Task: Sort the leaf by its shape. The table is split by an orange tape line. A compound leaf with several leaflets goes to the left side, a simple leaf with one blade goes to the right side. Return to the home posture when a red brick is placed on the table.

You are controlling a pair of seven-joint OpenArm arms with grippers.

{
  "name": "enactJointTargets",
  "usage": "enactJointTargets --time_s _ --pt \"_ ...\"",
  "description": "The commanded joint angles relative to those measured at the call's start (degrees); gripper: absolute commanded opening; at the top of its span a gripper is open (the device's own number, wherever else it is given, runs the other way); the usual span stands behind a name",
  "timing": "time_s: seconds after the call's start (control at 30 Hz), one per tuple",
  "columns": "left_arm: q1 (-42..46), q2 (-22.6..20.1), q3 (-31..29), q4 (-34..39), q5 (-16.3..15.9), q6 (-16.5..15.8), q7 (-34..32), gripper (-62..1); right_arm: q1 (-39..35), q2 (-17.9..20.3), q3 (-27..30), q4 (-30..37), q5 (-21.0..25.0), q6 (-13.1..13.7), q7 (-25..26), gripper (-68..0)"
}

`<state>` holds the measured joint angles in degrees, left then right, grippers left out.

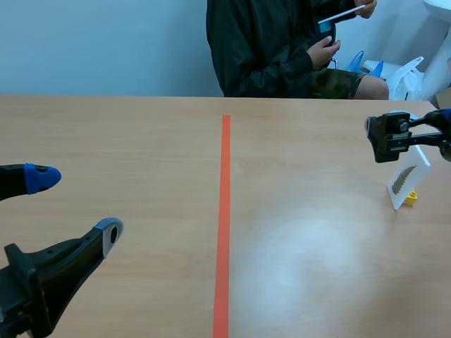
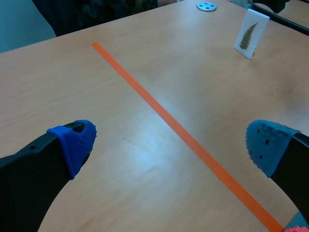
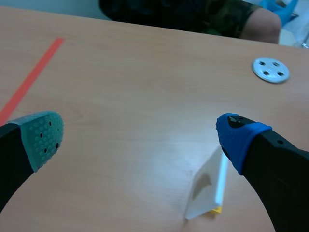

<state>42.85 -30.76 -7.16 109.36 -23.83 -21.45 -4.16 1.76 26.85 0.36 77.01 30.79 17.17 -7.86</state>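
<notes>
A wooden table point(image 1: 141, 134) is split by an orange tape line point(image 1: 224, 211). On its right side a white leaf card point(image 1: 407, 179) stands in a yellow holder point(image 1: 410, 198), long axis upright and leaning slightly. The left wrist view shows its face best: a many-leafleted frond, tip upward. Only the wrist views show a white disc point(image 3: 271, 69). The left gripper point(image 2: 170, 144) and right gripper point(image 3: 141, 135) are both spread wide and hold nothing.
</notes>
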Motion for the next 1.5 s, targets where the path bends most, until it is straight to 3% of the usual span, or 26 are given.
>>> enactJointTargets --time_s 0.0,0.2,0.67,0.9,1.47 --pt "-0.2 0.4 0.2 0.9 -0.4 -0.1 -0.8 1.4 -0.6 0.9 0.4 3.1 1.0 0.5 -0.8 0.4" --pt "-0.2 0.4 0.2 0.9 -0.4 -0.1 -0.8 1.4 -8.4 0.9 0.3 16.3 3.3 2.1 -5.4 0.4" --pt "-0.2 0.4 0.2 0.9 -0.4 -0.1 -0.8 1.4 -30.7 -0.9 0.3 37.0 3.0 2.6 -5.4 0.4" --pt "-0.2 0.4 0.2 0.9 -0.4 -0.1 -0.8 1.4 -38.4 -2.6 0.3 41.0 1.7 3.9 -5.4 0.4" --pt "-0.2 0.4 0.2 0.9 -0.4 -0.1 -0.8 1.4 -38.6 -2.6 0.3 40.9 0.5 3.9 -5.3 0.4"
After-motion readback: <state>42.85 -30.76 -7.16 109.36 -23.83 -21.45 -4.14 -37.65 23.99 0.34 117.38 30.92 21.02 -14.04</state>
